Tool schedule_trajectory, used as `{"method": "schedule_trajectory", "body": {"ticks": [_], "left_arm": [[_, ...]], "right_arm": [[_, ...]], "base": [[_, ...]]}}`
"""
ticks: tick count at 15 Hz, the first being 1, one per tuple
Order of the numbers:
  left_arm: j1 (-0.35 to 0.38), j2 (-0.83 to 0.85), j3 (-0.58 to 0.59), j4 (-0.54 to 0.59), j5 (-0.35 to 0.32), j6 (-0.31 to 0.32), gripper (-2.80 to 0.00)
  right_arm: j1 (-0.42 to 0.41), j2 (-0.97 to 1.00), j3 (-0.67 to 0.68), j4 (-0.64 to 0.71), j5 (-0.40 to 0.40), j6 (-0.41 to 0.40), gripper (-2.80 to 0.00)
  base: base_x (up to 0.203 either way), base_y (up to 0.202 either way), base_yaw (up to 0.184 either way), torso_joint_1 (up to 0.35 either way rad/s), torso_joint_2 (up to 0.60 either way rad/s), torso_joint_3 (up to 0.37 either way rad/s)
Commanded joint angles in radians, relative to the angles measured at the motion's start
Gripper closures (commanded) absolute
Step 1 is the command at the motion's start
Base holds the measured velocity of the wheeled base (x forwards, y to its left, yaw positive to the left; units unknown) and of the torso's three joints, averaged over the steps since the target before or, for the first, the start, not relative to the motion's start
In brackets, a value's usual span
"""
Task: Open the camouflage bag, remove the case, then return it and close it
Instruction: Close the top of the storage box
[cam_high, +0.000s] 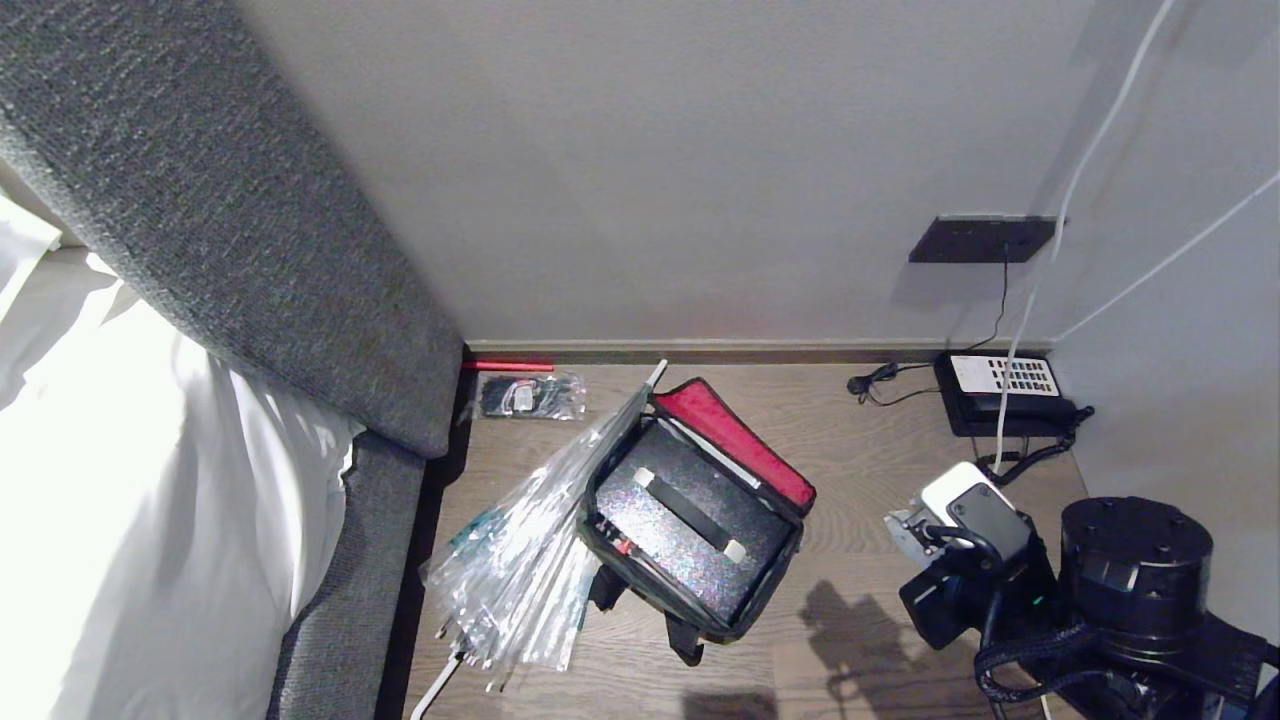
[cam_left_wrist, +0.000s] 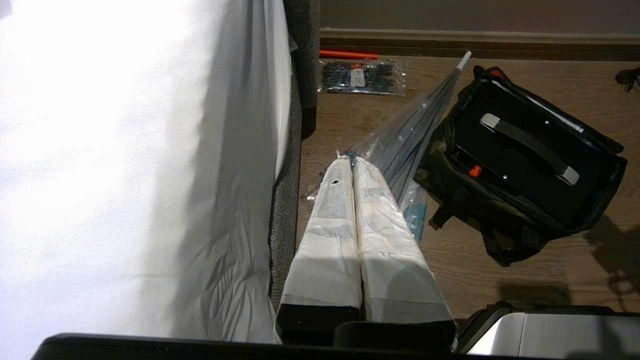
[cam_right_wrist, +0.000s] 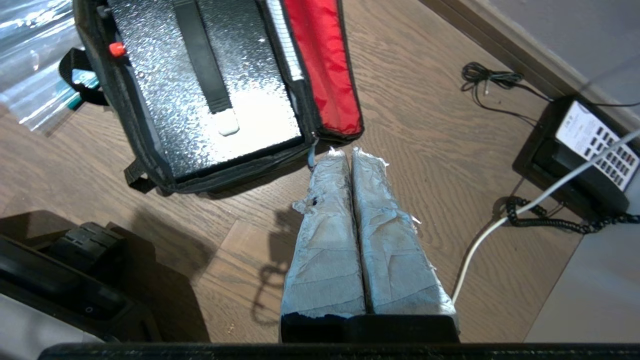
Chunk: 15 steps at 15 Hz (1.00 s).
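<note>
The camouflage bag (cam_high: 757, 600) lies on the wooden floor with its lid thrown back, red lining (cam_high: 735, 440) facing up. Inside it sits the case (cam_high: 655, 545), speckled black with a black strap handle (cam_high: 690, 513). In the right wrist view my right gripper (cam_right_wrist: 348, 152) is shut and empty, its taped fingertips just off the bag's (cam_right_wrist: 150, 145) near corner, beside the red flap (cam_right_wrist: 325, 65); the case (cam_right_wrist: 165, 105) fills the bag. In the head view that gripper (cam_high: 903, 527) hangs to the right of the bag. My left gripper (cam_left_wrist: 351, 161) is shut and empty, parked by the bed, left of the bag (cam_left_wrist: 475, 200).
A clear plastic-wrapped umbrella (cam_high: 530, 545) leans against the bag's left side. The bed (cam_high: 150, 480) and grey headboard (cam_high: 250, 230) close off the left. A black telephone (cam_high: 1000, 395) with coiled cord and a white cable (cam_right_wrist: 480, 250) lie at the right by the wall. A packet (cam_high: 530, 395) lies by the skirting.
</note>
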<state>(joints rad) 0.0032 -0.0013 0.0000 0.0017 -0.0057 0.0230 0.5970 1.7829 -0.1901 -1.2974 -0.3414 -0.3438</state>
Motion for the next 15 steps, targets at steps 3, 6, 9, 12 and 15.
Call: {"method": "schedule_trajectory", "body": {"ticks": [3,6,9,12,15], "left_arm": [[0.000,0.000,0.000,0.000,0.000,0.000,0.00],[0.000,0.000,0.000,0.000,0.000,0.000,0.00],[0.000,0.000,0.000,0.000,0.000,0.000,0.00],[0.000,0.000,0.000,0.000,0.000,0.000,0.00],[0.000,0.000,0.000,0.000,0.000,0.000,0.00]], "right_arm": [[-0.020,-0.026,0.011,-0.004,-0.004,-0.001,0.00],[-0.056,-0.059,-0.035,0.032,-0.003,0.000,0.00],[-0.105,-0.114,-0.117,0.294,0.020,0.065,0.00],[-0.137,-0.184,-0.269,0.728,0.129,0.279,0.00],[-0.148,-0.192,-0.382,0.921,0.213,0.599,0.00]], "base": [[0.000,0.000,0.000,0.000,0.00,0.000],[0.000,0.000,0.000,0.000,0.00,0.000],[0.000,0.000,0.000,0.000,0.00,0.000],[0.000,0.000,0.000,0.000,0.00,0.000],[0.000,0.000,0.000,0.000,0.00,0.000]]}}
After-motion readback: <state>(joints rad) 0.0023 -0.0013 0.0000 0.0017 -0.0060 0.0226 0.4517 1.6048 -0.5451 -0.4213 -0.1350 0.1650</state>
